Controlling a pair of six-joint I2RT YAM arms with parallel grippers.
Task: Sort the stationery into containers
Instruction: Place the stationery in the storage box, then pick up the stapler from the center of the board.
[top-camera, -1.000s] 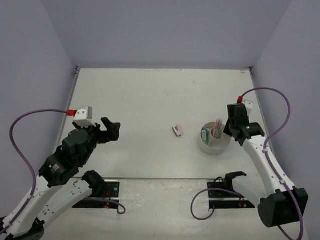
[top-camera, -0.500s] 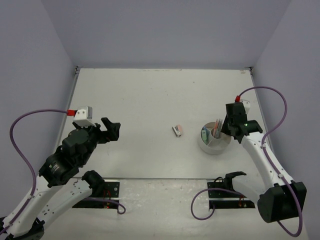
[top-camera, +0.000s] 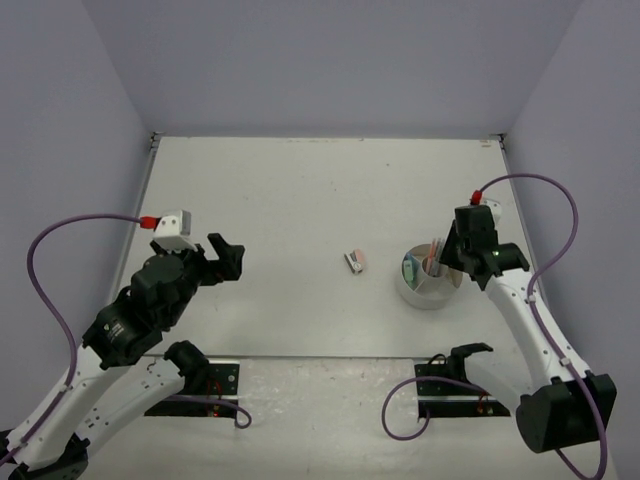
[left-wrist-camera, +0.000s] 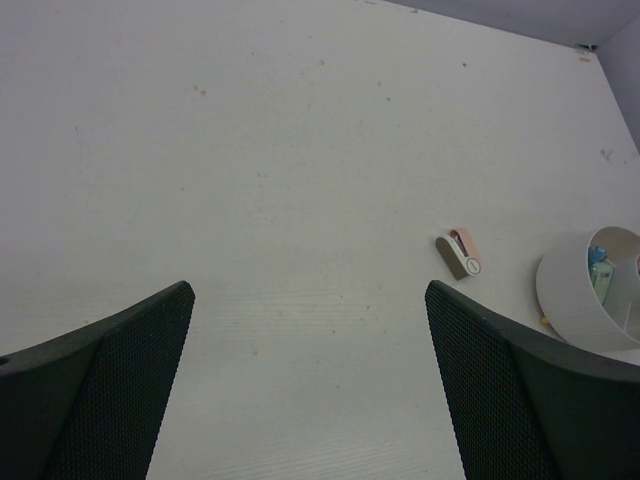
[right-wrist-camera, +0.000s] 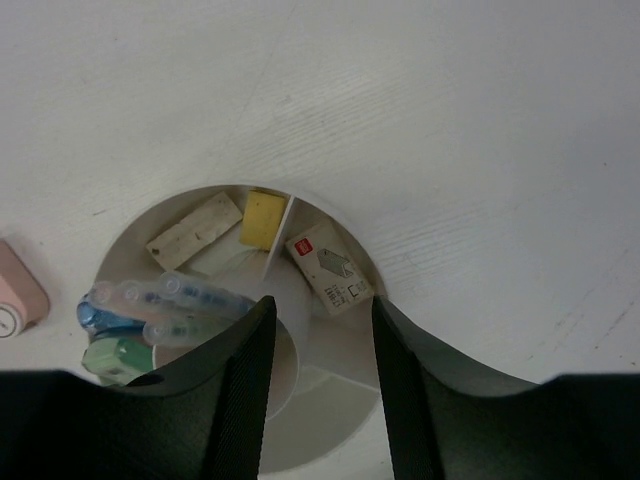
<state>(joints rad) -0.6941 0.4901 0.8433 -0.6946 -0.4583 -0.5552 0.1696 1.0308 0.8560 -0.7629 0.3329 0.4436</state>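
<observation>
- Your right claw (right-wrist-camera: 320, 308) hangs right over the white round organizer (top-camera: 425, 292), on the right side of the table (top-camera: 300, 190). Its jaws are partway apart, and there's nothing between them.
- Your left claw (left-wrist-camera: 308, 300) is spread as wide as it goes and has nothing in it. It's over bare table on the left, well apart from everything.
- In the organizer (the right wrist view looks straight down into it), one compartment holds a tan block (right-wrist-camera: 195, 230) with a small yellow piece (right-wrist-camera: 263, 218) just beside it.
- Across the divider from those, a white block with a red mark (right-wrist-camera: 330, 272) leans against the wall.
- Pastel blue and pinkish pieces (right-wrist-camera: 165, 300) are bunched on the left side, with a green piece (right-wrist-camera: 115, 355) just below them.
- A few thin pens (top-camera: 434, 248) stick up out of the cup, though your claw partly hides them in the top view.
- One pink and grey piece (top-camera: 355, 261) lies out on the table to the left of the organizer, near it but not touching.
</observation>
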